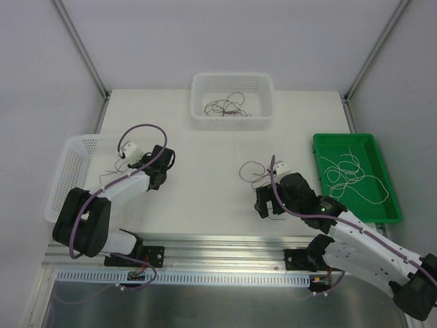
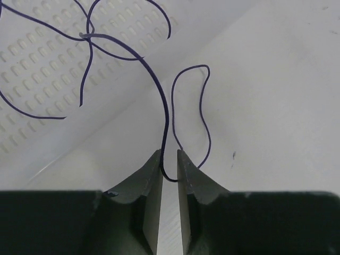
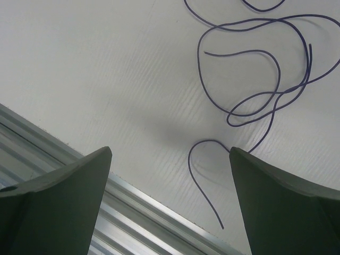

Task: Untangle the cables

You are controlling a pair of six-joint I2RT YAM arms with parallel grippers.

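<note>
White table (image 1: 205, 184), pale grey walls (image 1: 205, 34). The far basket (image 1: 232, 123) holds a dark cable tangle (image 1: 225, 107); the green tray (image 1: 345, 139), white cables (image 1: 351, 171). The left gripper (image 2: 170, 159) stands a narrow slot apart, a purple cable (image 2: 159, 90) in the gap (not visibly pinched), beside the side basket (image 2: 42, 64). The right gripper (image 3: 170, 150) gapes wide over a second purple cable (image 3: 234, 52); the side basket's contents are unclear

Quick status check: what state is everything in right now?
Left end effector: almost shut, narrow gap, purple cable between its tips.
Right end effector: wide open, over loose cable.
Far basket: holds dark tangle.
Green tray: holds white cables.
</note>
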